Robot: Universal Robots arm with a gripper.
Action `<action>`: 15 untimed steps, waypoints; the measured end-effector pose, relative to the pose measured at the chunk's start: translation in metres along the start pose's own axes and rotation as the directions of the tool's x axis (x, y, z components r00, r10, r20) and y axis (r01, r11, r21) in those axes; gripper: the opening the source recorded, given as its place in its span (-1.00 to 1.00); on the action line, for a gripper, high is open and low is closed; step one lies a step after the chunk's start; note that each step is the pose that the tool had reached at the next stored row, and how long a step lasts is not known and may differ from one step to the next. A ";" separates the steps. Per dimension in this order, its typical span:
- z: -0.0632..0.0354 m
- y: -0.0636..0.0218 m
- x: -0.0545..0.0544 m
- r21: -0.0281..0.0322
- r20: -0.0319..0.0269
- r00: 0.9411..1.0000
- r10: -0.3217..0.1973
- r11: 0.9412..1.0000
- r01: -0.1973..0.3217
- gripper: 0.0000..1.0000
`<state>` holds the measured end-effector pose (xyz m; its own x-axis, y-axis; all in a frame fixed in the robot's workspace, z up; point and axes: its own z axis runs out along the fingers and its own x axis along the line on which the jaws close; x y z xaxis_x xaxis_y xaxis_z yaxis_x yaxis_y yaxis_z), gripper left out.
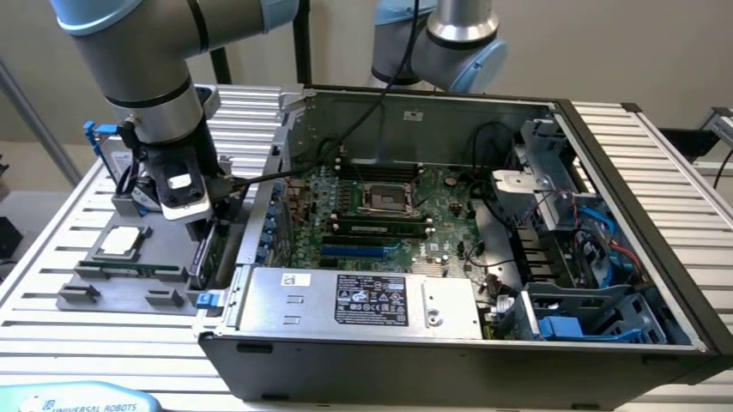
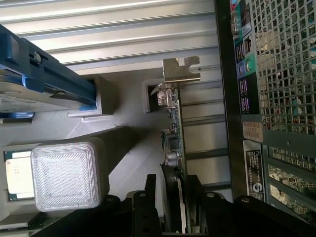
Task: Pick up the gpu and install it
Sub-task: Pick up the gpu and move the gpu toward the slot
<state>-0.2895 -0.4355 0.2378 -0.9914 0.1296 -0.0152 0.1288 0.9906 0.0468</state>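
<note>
The gpu (image 2: 176, 143) stands on its edge in the grey holder tray (image 1: 115, 287) at the exterior view's left, beside the open computer case (image 1: 596, 197). Its green board edge and silver bracket (image 2: 181, 69) face the wrist camera. In the exterior view the gpu (image 1: 204, 256) shows as a dark strip under the arm. My gripper (image 2: 173, 200) is down over the card with one finger on each side, pressed against its black face and green edge. The same gripper (image 1: 197, 225) hangs low over the tray's case-side edge.
A square silver CPU chip (image 1: 120, 243) lies in the tray, with a hard drive in a blue-handled frame (image 2: 39, 74) behind it. Inside the case are the motherboard (image 1: 378, 206), a blue slot (image 1: 360, 251), the power supply (image 1: 355, 300) and cables. The case's back panel (image 2: 269, 98) stands close beside the card.
</note>
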 end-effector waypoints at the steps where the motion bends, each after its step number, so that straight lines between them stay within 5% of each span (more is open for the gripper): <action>1: 0.0000 0.0000 0.000 0.000 0.000 1.000 0.000 1.000 0.000 -0.22; 15: 0.0001 0.0000 0.000 0.000 -0.001 1.000 -0.011 1.000 0.011 -0.40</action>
<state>-0.2895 -0.4355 0.2378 -0.9928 0.1187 -0.0148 0.1179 0.9919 0.0467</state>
